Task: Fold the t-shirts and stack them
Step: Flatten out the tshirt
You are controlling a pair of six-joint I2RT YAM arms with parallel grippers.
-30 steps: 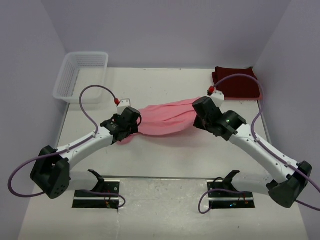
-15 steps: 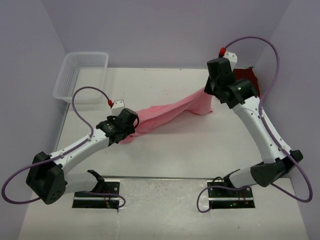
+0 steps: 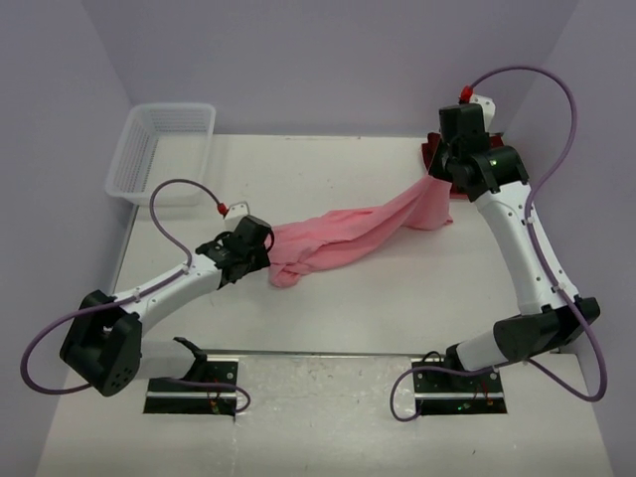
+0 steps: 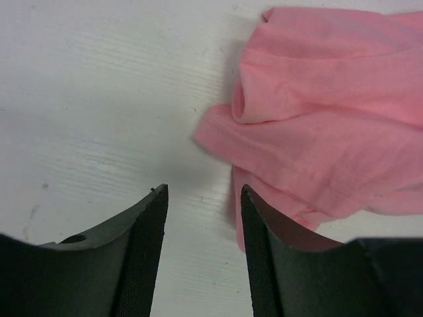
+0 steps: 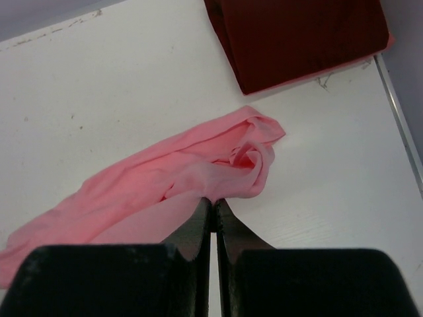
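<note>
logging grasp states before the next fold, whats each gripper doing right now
left gripper: open, holding nothing, with the pink t-shirt just beside it.
right gripper: closed, pinching a fold of the pink t-shirt.

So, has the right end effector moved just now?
Yes. The right end effector swung toward the far right corner, up to the maroon shirt, dragging the pink shirt along.

We see white links and black joint housings on the left arm [image 3: 164,285] and right arm [image 3: 517,234]; purple cables [image 3: 154,211] loop over each, red-capped near the wrist; the left tool [image 4: 203,193] has matte dark fingers [image 4: 142,251].
</note>
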